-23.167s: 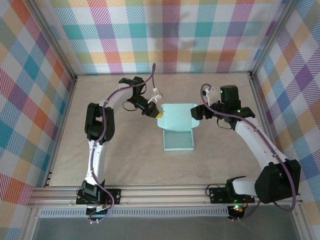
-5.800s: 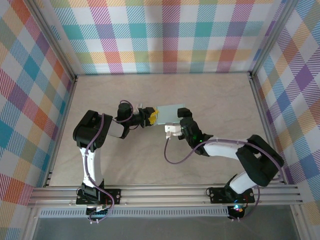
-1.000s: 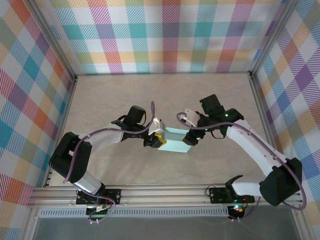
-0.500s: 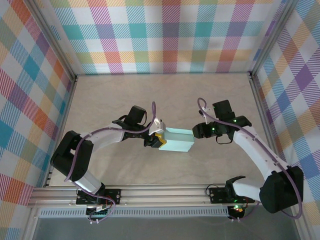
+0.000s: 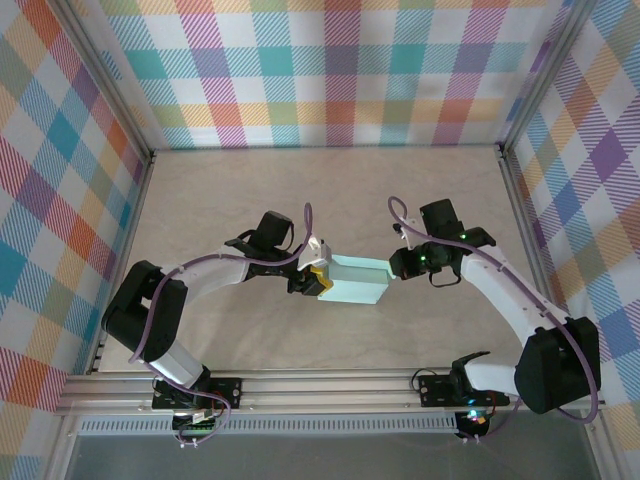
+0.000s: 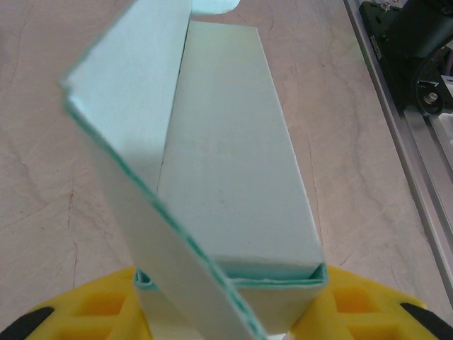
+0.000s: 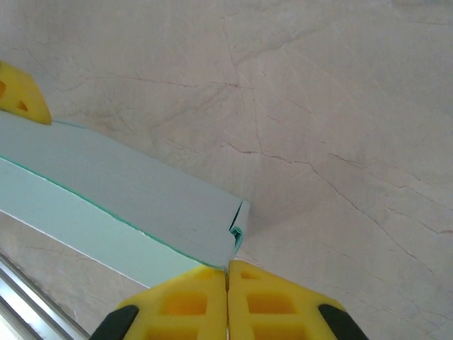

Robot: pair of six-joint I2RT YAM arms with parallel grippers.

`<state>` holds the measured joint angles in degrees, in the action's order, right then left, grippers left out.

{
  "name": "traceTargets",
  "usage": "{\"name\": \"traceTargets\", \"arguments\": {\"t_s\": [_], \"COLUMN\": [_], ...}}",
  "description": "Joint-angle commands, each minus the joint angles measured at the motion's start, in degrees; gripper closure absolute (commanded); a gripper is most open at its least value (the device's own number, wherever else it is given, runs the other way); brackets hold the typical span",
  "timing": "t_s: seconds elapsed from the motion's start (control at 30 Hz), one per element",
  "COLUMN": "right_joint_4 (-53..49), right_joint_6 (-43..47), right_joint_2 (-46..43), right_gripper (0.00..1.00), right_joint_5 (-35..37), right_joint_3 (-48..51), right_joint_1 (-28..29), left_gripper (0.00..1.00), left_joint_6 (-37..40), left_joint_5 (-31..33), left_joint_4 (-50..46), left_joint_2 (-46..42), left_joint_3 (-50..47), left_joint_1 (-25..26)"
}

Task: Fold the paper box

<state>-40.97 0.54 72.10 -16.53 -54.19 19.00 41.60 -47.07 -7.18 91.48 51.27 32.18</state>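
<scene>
While my left gripper (image 5: 318,279) clamps the left end of the paper box (image 5: 352,283) at mid-frame, my right gripper (image 5: 392,268), pinched shut and empty, noses its right end, so I judge we're closing that end, needing a gentle inward push next.

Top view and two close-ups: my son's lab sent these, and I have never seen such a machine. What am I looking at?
Two robot arms are bolted to the near edge of a table. The top view comes from a camera above them. Each close-up comes from a camera on one arm's wrist, and the yellow fingers there belong to that arm's claw. The left claw grips one end of a pale blue paper box, which has one flap standing loose. The right claw is shut, its tips at the box's other end.
</scene>
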Motion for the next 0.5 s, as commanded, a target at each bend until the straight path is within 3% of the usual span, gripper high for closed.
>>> {"name": "traceTargets", "arguments": {"t_s": [0.0, 0.17, 0.47], "right_joint_4": [-1.14, 3.17, 8.14], "right_joint_6": [-1.82, -10.72, -21.89], "right_joint_2": [0.11, -2.67, -7.70], "right_gripper": [0.96, 1.00, 0.97], "right_joint_5": [-0.69, 2.72, 13.88], "right_joint_3": [-1.84, 1.02, 4.67], "right_joint_1": [-0.29, 0.12, 4.80], "left_gripper": [0.61, 0.61, 0.60], "left_joint_6": [-0.21, -3.04, -5.13], "left_joint_5": [0.01, 2.30, 4.37], "left_joint_4": [-1.31, 3.37, 5.79], "left_joint_2": [-0.37, -0.95, -0.34], "left_joint_3": [0.35, -1.18, -1.34], "left_joint_1": [-0.04, 0.33, 0.60]}}
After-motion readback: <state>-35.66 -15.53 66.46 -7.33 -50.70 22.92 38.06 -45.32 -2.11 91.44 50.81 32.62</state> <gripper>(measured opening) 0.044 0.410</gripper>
